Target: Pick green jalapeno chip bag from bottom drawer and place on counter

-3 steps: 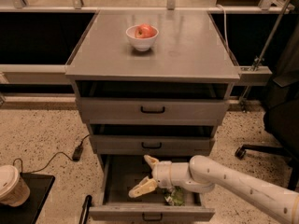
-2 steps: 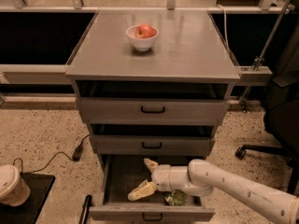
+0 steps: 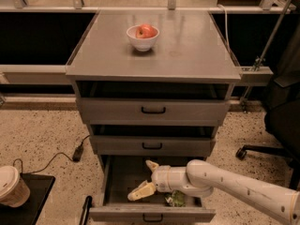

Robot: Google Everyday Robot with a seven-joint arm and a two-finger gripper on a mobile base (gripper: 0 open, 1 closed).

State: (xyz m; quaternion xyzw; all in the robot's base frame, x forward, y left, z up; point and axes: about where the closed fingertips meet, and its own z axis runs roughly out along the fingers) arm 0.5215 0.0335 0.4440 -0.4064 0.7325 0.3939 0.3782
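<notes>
The white robot arm is reaching in from the lower right into the open bottom drawer, the lowest and deepest of three grey metal drawers. Its two-finger gripper is hanging over the middle of the drawer floor with its pale fingers spread wide and holding nothing. Compared with a second ago, the wrist is sitting only slightly lower and further into the drawer, and the finger spread is looking much the same, so the change is small. The small, wrinkly, shiny green jalapeno chip bag is lying where it lay, at the front right of the drawer floor, partly hidden beneath the wrist and apart from both fingertips. The task is therefore judged to be still at the approach stage, with no grasp being made. The fingers are pointing left, past the bag, so the gripper is likely needing to draw back towards the right before closing. The flat grey metal counter above is carrying only a white bowl holding a red apple, with bare surface showing beside it
</notes>
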